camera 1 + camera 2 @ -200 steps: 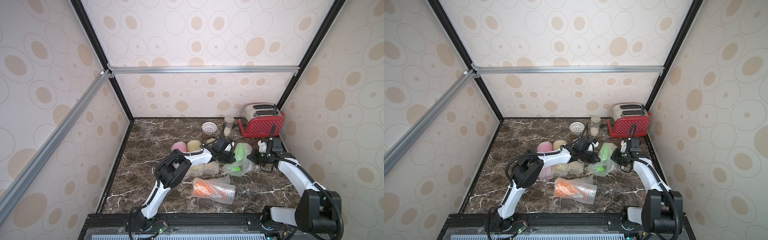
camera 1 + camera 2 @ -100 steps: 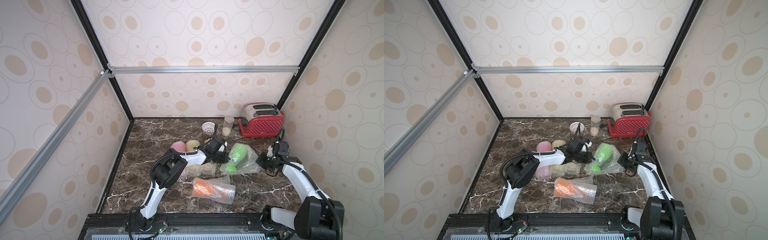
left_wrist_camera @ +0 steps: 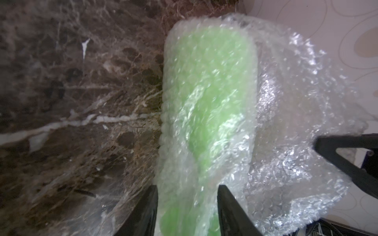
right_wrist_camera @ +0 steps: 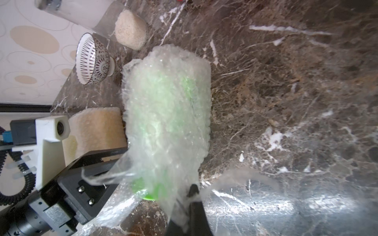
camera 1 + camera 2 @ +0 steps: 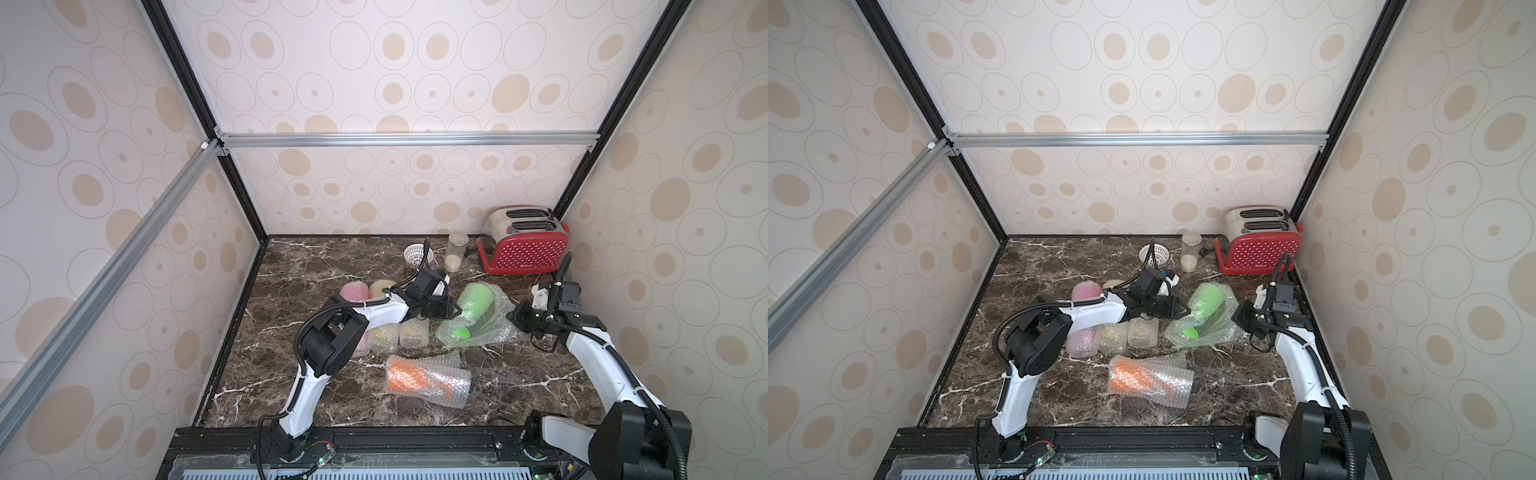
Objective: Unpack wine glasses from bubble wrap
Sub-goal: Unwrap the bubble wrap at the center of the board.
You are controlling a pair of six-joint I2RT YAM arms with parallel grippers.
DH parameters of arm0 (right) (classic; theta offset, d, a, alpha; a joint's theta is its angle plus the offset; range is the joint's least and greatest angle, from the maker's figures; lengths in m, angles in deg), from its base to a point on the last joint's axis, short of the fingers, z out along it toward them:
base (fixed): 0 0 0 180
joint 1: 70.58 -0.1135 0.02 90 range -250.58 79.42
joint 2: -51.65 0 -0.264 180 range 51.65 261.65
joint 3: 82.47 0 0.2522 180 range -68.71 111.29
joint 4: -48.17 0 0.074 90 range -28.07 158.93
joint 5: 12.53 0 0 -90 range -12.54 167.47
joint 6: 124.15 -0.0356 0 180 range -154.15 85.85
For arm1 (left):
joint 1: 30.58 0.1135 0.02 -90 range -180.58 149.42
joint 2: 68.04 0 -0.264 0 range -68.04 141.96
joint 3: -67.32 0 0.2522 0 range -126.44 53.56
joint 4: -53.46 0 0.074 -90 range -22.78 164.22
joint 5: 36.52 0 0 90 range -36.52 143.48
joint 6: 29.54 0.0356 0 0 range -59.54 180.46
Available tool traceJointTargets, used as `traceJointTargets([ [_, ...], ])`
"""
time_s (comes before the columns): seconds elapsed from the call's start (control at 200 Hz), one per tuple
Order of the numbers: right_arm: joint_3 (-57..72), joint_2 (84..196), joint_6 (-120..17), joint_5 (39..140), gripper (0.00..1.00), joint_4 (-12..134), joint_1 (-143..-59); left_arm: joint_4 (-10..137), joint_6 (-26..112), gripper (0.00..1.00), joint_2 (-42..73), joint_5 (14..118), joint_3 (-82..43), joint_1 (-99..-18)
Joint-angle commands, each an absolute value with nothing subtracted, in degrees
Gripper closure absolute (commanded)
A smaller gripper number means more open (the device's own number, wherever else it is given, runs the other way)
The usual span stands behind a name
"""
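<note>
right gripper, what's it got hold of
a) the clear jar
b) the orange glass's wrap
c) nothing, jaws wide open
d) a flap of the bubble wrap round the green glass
d: in the right wrist view the right gripper is shut on a pulled-out flap of the bubble wrap that covers the green glass.

Counter [image 5: 291,266]: dark brown marble, white veins. Back right, in a row: bowl [image 5: 417,254], jar [image 5: 455,253], toaster [image 5: 521,253]. Centre: pink glass [image 5: 354,291], yellow glass [image 5: 382,287] and second yellow glass [image 5: 411,333], wrapped, side by side. Right of them: green glass [image 5: 473,305] on loosened wrap [image 5: 494,328]. Front: orange glass [image 5: 415,378], wrapped, lying flat.
</note>
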State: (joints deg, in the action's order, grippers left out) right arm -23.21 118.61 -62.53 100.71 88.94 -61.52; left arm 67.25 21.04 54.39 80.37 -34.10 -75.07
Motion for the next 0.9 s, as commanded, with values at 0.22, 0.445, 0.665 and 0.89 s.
traceJointTargets([
  [0.22,-21.0,119.7,-63.1,104.2,0.99,86.0,-64.1,75.2,33.0,0.35,56.7,77.0,-47.3,-77.9],
  [0.445,-20.2,120.2,-63.1,103.5,0.98,86.3,-65.6,82.6,38.3,0.29,61.4,71.8,-53.7,-80.8],
  [0.665,-20.5,120.5,-63.3,102.7,0.98,86.1,-66.1,84.6,38.9,0.33,62.9,69.1,-53.6,-81.7],
  [0.89,-20.5,120.4,-62.3,100.6,0.98,87.4,-66.1,85.6,38.3,0.55,63.6,68.7,-54.1,-81.6],
])
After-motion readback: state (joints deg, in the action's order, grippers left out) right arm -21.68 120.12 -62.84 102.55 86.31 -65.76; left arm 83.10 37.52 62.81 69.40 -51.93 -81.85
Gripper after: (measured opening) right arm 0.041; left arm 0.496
